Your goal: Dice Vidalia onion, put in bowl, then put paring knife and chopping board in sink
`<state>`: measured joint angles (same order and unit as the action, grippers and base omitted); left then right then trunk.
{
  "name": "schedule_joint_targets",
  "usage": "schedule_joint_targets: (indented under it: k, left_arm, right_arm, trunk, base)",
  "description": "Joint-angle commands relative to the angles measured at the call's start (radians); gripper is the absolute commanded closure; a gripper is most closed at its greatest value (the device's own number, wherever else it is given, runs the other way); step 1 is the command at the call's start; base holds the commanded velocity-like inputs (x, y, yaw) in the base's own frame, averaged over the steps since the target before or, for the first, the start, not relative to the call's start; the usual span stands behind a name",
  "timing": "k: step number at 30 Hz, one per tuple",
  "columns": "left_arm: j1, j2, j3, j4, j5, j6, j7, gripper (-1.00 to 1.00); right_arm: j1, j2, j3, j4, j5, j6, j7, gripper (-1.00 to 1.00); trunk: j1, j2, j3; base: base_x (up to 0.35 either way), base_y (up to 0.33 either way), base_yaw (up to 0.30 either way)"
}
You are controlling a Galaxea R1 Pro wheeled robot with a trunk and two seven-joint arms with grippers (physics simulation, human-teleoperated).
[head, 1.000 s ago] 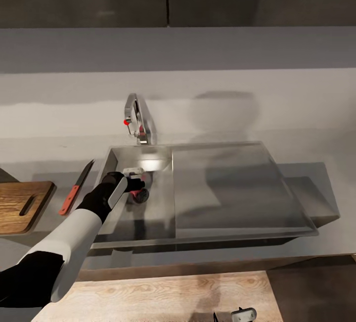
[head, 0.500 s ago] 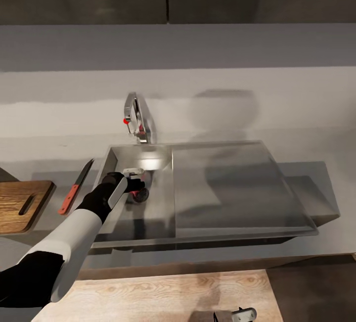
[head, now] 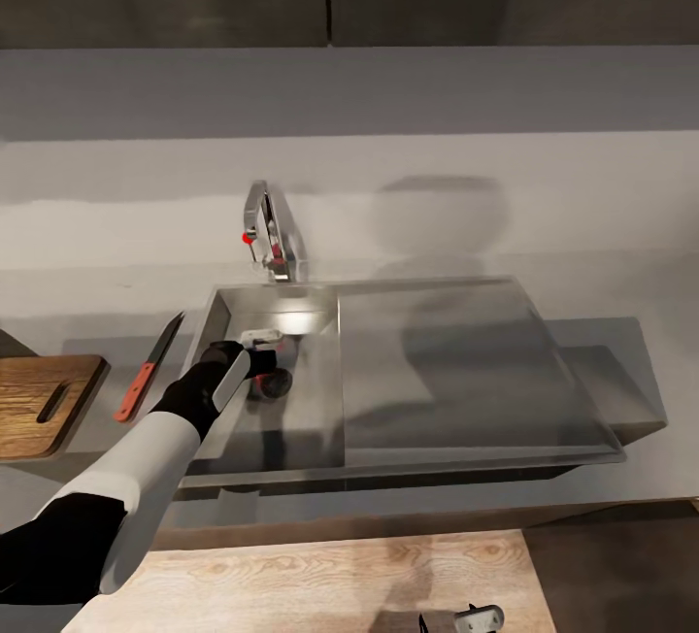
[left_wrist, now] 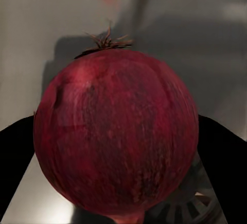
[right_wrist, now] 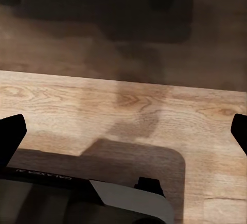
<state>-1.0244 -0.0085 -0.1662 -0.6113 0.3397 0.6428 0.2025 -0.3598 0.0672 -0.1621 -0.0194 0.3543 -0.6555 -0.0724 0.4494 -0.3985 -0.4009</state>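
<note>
Vidalia onion (left_wrist: 116, 131): low in the sink (head: 320, 400) basin, in front of the tap (head: 270, 243), clasped between left gripper (head: 267, 358) fingers; advised: lift straight up, clearing the basin wall.

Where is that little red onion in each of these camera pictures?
Head view: the Vidalia onion sits low in the sink basin, at the left gripper, below the tap.
Left wrist view: the onion looms large in the middle, between the two dark fingers.
Right wrist view: wood floor; no onion there.
Shared landmark: the round drain beside the onion, also seen in the head view.
</note>
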Motion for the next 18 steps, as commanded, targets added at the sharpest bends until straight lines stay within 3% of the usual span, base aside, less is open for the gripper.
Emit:
schedule_joint_targets:
  k: [1,9,13,14,18]
  left_arm:
    - [0.0,0.001,-0.004,0.0,0.007,0.004,0.008,1.0]
    - [0.0,0.0,-0.003,-0.041,0.007,0.003,0.01,1.0]
    - [0.0,-0.001,-0.004,-0.174,0.008,0.024,0.014,1.0]
    - [0.0,-0.001,-0.004,-0.237,0.008,0.063,0.015,1.0]
    - [0.0,0.001,-0.004,-0.344,0.008,0.132,0.016,1.0]
  right_arm:
    - [-0.001,0.0,-0.005,0.001,0.011,-0.003,-0.007,-1.0]
    - [-0.001,0.0,-0.005,0.001,0.011,-0.003,-0.007,-1.0]
    - [-0.001,0.0,-0.005,0.001,0.011,-0.003,-0.007,-1.0]
    - [-0.001,0.0,-0.005,0.001,0.011,-0.003,-0.007,-1.0]
    - [-0.001,0.0,-0.005,0.001,0.011,-0.003,-0.007,-1.0]
  trunk:
    - [0.001,-0.001,-0.002]
    - [0.001,-0.001,-0.002]
    - [0.001,-0.001,-0.002]
    - [0.001,-0.001,-0.002]
    - [0.001,-0.001,-0.002]
  base:
    - [0.0,0.0,0.0]
    - [0.0,0.0,0.0]
    - [0.0,0.0,0.0]
    - [0.0,0.0,0.0]
    - [0.0,0.0,0.0]
